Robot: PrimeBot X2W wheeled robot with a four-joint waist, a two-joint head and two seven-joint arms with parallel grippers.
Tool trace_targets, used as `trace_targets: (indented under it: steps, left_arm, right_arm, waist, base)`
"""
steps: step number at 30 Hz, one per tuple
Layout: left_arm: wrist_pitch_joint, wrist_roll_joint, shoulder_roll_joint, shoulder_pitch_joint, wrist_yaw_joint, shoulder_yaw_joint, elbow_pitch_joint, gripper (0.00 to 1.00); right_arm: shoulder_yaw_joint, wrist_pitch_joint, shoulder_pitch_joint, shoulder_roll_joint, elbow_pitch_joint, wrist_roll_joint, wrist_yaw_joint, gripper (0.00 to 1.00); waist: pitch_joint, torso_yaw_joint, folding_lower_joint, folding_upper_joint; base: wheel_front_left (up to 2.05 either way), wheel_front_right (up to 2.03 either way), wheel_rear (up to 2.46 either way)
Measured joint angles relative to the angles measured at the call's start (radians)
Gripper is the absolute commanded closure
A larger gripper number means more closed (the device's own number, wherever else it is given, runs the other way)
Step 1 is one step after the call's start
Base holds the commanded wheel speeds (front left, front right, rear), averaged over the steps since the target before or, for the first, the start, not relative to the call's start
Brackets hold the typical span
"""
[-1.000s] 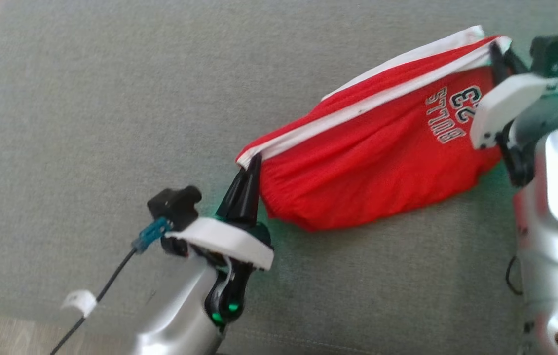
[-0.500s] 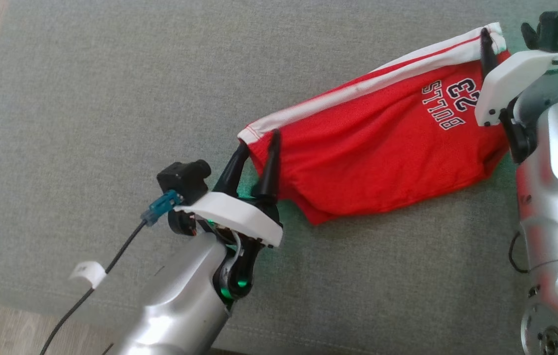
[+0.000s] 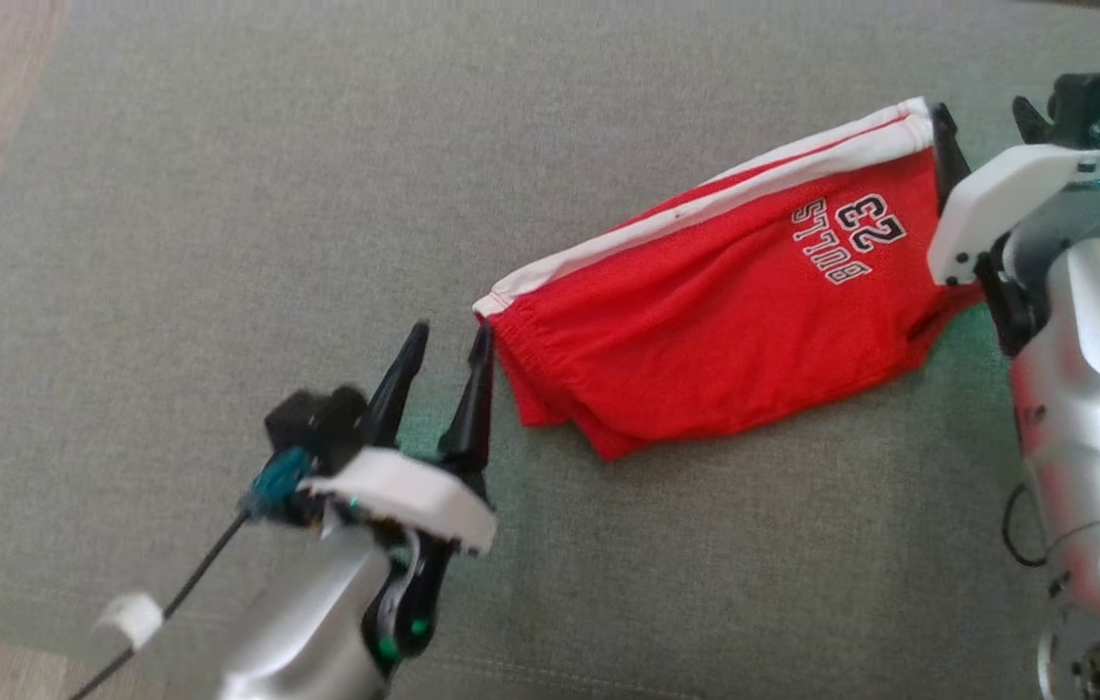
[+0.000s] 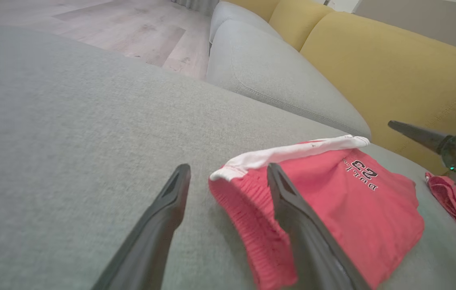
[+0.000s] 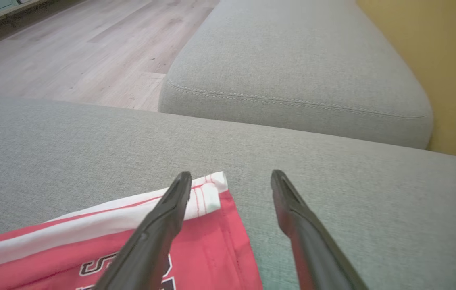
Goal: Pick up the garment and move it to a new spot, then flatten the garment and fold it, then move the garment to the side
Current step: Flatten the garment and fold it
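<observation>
The garment [image 3: 705, 331] is a pair of red shorts with a white side stripe and "BULLS 23" print. It lies spread on the grey sofa cushion [image 3: 219, 194]. My left gripper [image 3: 450, 335] stands open just left of the waistband corner. In the left wrist view the left gripper [image 4: 228, 169] straddles that corner of the garment [image 4: 332, 193], not pinching it. My right gripper [image 3: 979, 109] is open at the garment's far right corner. In the right wrist view the right gripper [image 5: 231, 175] has the striped hem corner of the garment [image 5: 211, 197] by its left finger.
A second grey seat cushion [image 5: 292, 68] adjoins the far side, with a yellow backrest [image 4: 393, 68] behind it. Wooden floor [image 5: 70, 52] lies beyond the cushion edges. A scrap of red cloth [image 4: 453, 201] lies near my right arm.
Both grippers have opened and let go of the garment, which has dropped flat onto the cushion. My left gripper has drawn back off the waistband corner.
</observation>
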Motion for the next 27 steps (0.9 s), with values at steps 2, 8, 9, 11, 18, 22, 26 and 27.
trace_targets:
  steps: [2, 8, 9, 11, 18, 22, 26, 27]
  left_arm:
    - [0.000, 0.012, 0.028, 0.039, 0.020, -0.002, -0.031, 0.00]
    - [-0.001, 0.043, 0.089, 0.110, 0.085, 0.010, -0.133, 0.00]
    - [-0.001, 0.047, 0.097, 0.119, 0.095, 0.015, -0.146, 0.00]
    - [-0.002, 0.054, 0.117, 0.138, 0.116, 0.023, -0.172, 0.00]
    - [-0.009, 0.061, 0.160, 0.202, 0.170, 0.073, -0.243, 0.00]
    - [-0.010, 0.061, 0.175, 0.224, 0.185, 0.083, -0.271, 0.00]
    - [-0.010, 0.061, 0.179, 0.240, 0.198, 0.086, -0.295, 0.00]
    - [-0.010, 0.061, 0.182, 0.241, 0.200, 0.087, -0.298, 0.00]
  right_arm:
    - [0.002, 0.002, 0.002, -0.014, 0.017, 0.009, 0.000, 0.00]
    - [0.012, 0.065, 0.055, -0.082, 0.078, 0.040, 0.000, 0.00]
    - [0.018, 0.076, 0.065, -0.091, 0.090, 0.047, 0.000, 0.00]
    - [0.033, 0.092, 0.081, -0.102, 0.102, 0.064, 0.000, 0.00]
    - [0.095, 0.157, 0.083, -0.121, 0.138, 0.159, 0.000, 0.00]
    - [0.112, 0.199, 0.083, -0.125, 0.153, 0.215, 0.000, 0.00]
    - [0.132, 0.213, 0.083, -0.124, 0.153, 0.272, 0.000, 0.72]
    - [0.140, 0.213, 0.083, -0.123, 0.153, 0.281, 0.000, 0.91]
  waist:
    - [-0.019, 0.000, -0.0001, 0.0000]
    - [-0.056, 0.023, -0.0001, 0.0000]
    - [-0.058, 0.029, -0.0001, 0.0000]
    - [-0.060, 0.039, -0.0001, 0.0000]
    - [-0.051, 0.056, 0.0000, 0.0000]
    - [-0.052, 0.057, 0.0000, 0.0000]
    - [-0.055, 0.054, 0.0000, 0.0000]
    - [-0.058, 0.051, 0.0001, 0.0000]
  base:
    - [0.00, 0.00, 0.00]
    - [0.00, 0.00, 0.00]
    - [0.00, 0.00, 0.00]
    - [0.00, 0.00, 0.00]
    - [0.00, 0.00, 0.00]
    - [0.00, 0.00, 0.00]
    - [0.00, 0.00, 0.00]
    - [0.00, 0.00, 0.00]
